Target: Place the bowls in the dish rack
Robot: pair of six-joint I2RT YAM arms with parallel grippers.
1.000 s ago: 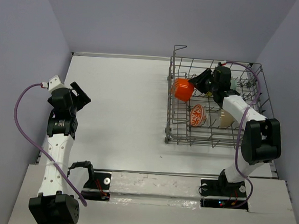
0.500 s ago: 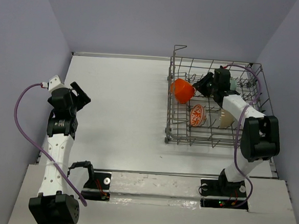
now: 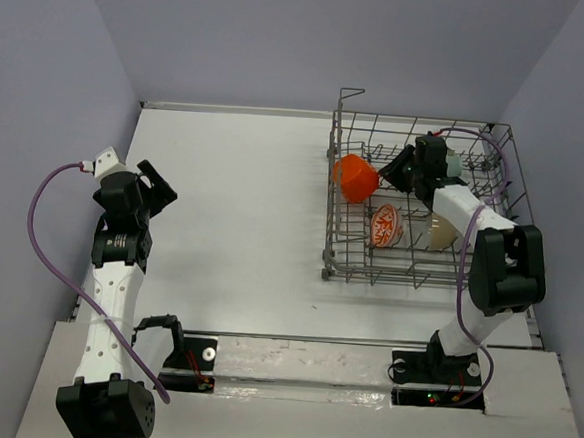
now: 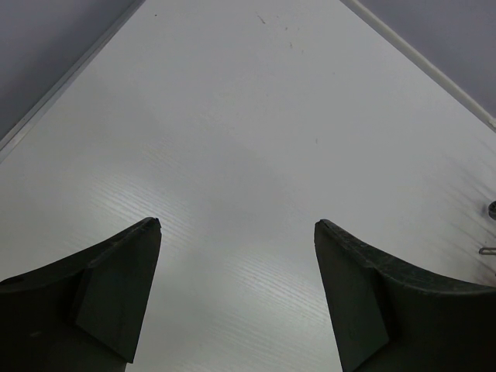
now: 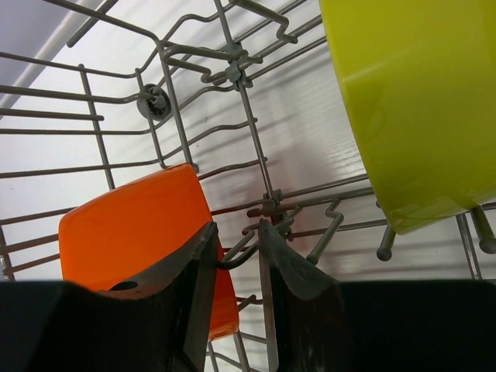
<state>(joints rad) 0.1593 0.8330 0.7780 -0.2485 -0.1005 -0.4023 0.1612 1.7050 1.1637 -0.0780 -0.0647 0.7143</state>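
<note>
The orange-red bowl (image 3: 355, 176) stands on edge among the tines at the left end of the grey wire dish rack (image 3: 408, 279). In the right wrist view the bowl (image 5: 132, 232) lies against the outer side of my left finger. My right gripper (image 3: 383, 172) (image 5: 236, 232) is inside the rack with its jaws a narrow gap apart, only rack wire showing between the tips. A lime-yellow bowl (image 5: 418, 101) hangs close on the right. A red-patterned white bowl (image 3: 385, 227), a cream bowl (image 3: 441, 232) and a pale teal bowl (image 3: 458, 164) sit in the rack. My left gripper (image 3: 159, 185) (image 4: 236, 229) is open and empty over the table.
The rack's tall wire sides and upright tines (image 5: 248, 139) surround my right gripper. The white table (image 3: 234, 195) ends at a grey back wall and side walls. The left arm stands at the table's left edge.
My right gripper moved a little right and down beside the orange-red bowl at the rack's left end. The jaws now stand slightly apart beside it. The left arm has not moved.
</note>
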